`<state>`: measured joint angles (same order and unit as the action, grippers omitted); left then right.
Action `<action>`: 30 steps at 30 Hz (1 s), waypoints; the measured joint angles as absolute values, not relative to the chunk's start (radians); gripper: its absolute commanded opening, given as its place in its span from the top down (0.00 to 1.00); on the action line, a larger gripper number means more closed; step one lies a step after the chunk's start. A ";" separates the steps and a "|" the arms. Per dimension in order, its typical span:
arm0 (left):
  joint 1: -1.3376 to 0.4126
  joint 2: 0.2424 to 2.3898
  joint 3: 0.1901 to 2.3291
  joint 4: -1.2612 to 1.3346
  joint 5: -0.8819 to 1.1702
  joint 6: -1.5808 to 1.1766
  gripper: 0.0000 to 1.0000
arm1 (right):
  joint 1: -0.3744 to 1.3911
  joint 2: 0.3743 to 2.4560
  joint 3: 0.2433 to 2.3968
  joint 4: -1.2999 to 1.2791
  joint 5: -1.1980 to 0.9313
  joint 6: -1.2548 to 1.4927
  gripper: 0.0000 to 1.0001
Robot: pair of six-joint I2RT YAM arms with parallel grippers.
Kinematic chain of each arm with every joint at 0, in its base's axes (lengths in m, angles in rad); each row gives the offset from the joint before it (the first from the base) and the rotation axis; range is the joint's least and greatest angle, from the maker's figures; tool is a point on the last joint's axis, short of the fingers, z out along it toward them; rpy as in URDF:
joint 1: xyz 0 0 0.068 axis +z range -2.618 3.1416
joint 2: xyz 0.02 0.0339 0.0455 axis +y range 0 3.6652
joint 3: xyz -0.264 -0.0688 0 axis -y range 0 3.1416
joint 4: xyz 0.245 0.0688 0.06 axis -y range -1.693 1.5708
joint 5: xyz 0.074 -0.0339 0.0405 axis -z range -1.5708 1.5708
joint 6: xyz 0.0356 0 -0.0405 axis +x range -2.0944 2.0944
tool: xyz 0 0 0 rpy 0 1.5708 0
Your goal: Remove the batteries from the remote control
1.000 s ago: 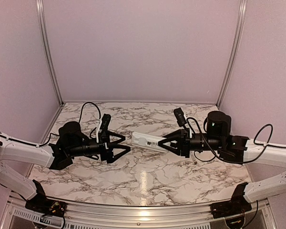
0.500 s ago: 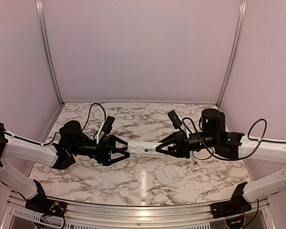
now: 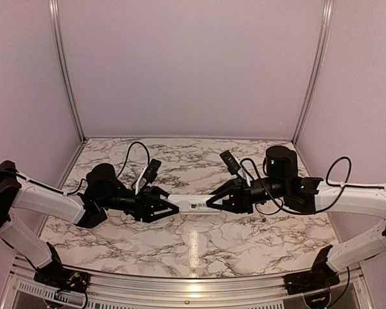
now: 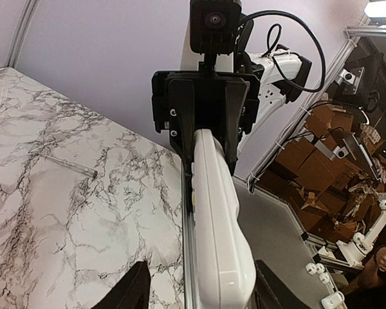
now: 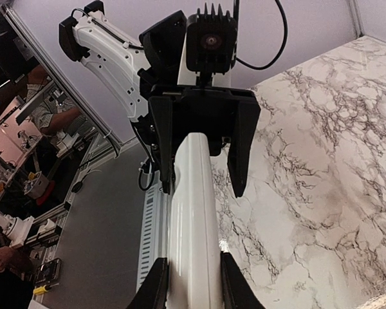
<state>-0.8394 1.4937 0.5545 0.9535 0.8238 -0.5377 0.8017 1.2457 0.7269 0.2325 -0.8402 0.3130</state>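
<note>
The white remote control point(image 3: 193, 205) hangs above the table's middle, stretched level between both arms. My right gripper point(image 3: 213, 202) is shut on its right end; in the right wrist view the fingers point(image 5: 156, 283) press both sides of the remote point(image 5: 193, 219). My left gripper point(image 3: 170, 208) is open, with its jaws standing wide on either side of the remote's left end without touching it. In the left wrist view the remote point(image 4: 219, 219) lies between the spread fingers point(image 4: 134, 293). The batteries are hidden.
A thin clear strip point(image 4: 67, 164) lies on the marble table point(image 3: 199, 248). The table's metal edge rail point(image 4: 186, 257) runs below the remote in the left wrist view. Purple walls enclose the back and sides.
Both arms have moved toward each other. The right gripper has carried the remote leftward, and the left gripper's open jaws now straddle its left end.
</note>
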 measured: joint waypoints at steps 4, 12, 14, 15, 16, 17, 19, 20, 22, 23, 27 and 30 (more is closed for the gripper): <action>-0.849 1.510 0.561 0.969 0.831 -0.546 0.49 | 0.802 1.249 0.731 0.236 -0.846 0.314 1.00; -0.861 1.515 0.571 0.983 0.838 -0.558 0.52 | 0.802 1.268 0.731 0.258 -0.867 0.328 1.00; -0.863 1.515 0.571 0.985 0.839 -0.558 0.52 | 0.802 1.279 0.732 0.262 -0.874 0.331 1.00; -0.865 1.515 0.571 0.986 0.839 -0.558 0.52 | 0.802 1.287 0.734 0.263 -0.876 0.333 1.00; -0.867 1.515 0.571 0.988 0.839 -0.558 0.51 | 0.802 1.294 0.736 0.263 -0.878 0.336 1.00; -0.869 1.515 0.571 0.989 0.839 -0.558 0.51 | 0.802 1.299 0.736 0.264 -0.879 0.337 1.00; -0.873 1.515 0.571 0.989 0.841 -0.558 0.51 | 0.802 1.309 0.737 0.270 -0.884 0.340 1.00; -0.874 1.515 0.572 0.989 0.842 -0.557 0.51 | 0.802 1.311 0.737 0.271 -0.886 0.341 1.00; -0.878 1.515 0.572 0.988 0.843 -0.555 0.51 | 0.802 1.315 0.738 0.271 -0.891 0.342 1.00; -0.881 1.515 0.574 0.988 0.845 -0.553 0.51 | 0.802 1.316 0.739 0.272 -0.892 0.342 1.00; -0.893 1.515 0.579 0.987 0.846 -0.542 0.59 | 0.802 1.317 0.749 0.272 -0.897 0.343 1.00; -0.896 1.515 0.583 0.984 0.844 -0.532 0.62 | 0.802 1.317 0.755 0.274 -0.909 0.344 1.00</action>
<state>-0.8963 1.5154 0.5827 0.9840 0.8436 -0.5323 0.8021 1.3170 0.7551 0.2737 -0.9089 0.3435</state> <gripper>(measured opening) 0.401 0.221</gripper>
